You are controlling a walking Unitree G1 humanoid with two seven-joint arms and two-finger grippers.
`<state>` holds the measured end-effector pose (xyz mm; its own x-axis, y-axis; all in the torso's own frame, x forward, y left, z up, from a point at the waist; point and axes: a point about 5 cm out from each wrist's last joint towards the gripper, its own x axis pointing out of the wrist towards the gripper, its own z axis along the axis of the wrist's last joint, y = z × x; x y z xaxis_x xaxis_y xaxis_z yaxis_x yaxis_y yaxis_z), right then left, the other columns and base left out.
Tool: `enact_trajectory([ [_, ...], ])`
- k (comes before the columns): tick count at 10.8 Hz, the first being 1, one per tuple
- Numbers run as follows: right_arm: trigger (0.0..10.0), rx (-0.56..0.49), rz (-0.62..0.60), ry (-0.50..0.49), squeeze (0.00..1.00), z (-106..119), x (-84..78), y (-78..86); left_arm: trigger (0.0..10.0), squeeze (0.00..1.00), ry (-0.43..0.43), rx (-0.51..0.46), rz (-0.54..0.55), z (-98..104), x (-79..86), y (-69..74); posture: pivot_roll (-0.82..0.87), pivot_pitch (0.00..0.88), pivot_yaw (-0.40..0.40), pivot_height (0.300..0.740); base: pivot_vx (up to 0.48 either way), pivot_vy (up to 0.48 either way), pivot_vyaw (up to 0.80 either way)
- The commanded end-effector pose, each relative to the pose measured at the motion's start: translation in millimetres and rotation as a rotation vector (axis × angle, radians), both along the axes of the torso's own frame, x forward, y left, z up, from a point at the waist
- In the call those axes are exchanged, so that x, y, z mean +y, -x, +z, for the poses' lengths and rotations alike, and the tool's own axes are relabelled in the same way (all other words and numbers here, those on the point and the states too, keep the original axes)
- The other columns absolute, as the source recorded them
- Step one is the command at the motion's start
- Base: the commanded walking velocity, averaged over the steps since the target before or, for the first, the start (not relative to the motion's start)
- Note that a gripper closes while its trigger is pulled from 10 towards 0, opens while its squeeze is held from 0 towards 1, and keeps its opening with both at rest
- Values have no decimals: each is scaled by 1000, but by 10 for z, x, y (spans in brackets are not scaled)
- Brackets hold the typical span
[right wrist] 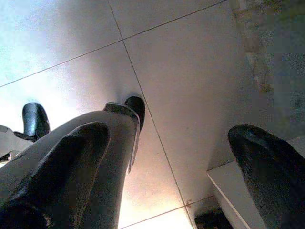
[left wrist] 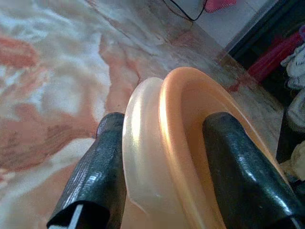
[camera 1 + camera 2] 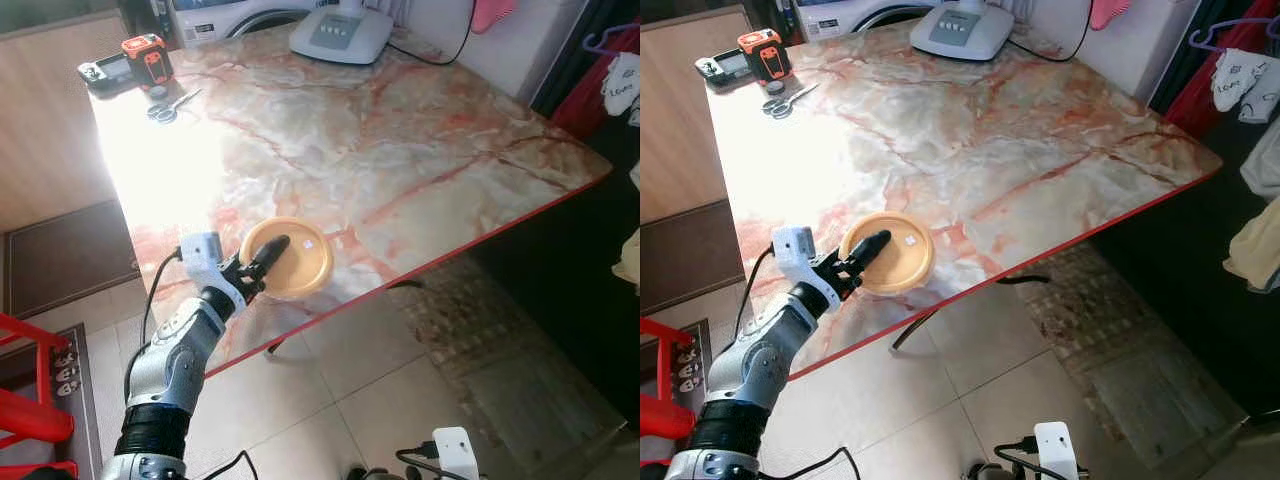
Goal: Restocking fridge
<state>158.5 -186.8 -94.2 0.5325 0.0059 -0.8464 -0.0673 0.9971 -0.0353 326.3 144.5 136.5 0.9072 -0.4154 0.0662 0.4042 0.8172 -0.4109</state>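
Down at 7 o'clock on the marble table [image 3: 400, 150], left gripper [image 3: 268, 258] pinches the orange container [image 3: 300, 262] by its rim. I'd lift straight, level. Right gripper [image 1: 167, 167] hangs open.

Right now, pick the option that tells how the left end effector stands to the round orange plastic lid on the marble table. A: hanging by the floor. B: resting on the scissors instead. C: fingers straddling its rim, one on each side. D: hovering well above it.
C: the left end effector has one black finger on each side of the rim of the round orange plastic lid, near the marble table's front edge.
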Motion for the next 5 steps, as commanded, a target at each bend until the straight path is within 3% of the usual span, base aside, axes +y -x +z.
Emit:
enact_trajectory([
  [1,10000,67,-2,3,0,-68,-16,169,0,0,-90,89,1,-221,12,63,-149,195,-29,740,0,0,0],
  [3,10000,67,-2,2,0,-68,-17,168,0,0,-107,71,4,-204,-1,60,-150,194,-29,740,0,0,0],
  [5,10000,67,-1,3,0,-67,-18,168,0,0,-71,41,43,-161,12,48,-149,194,-31,740,0,0,0],
])
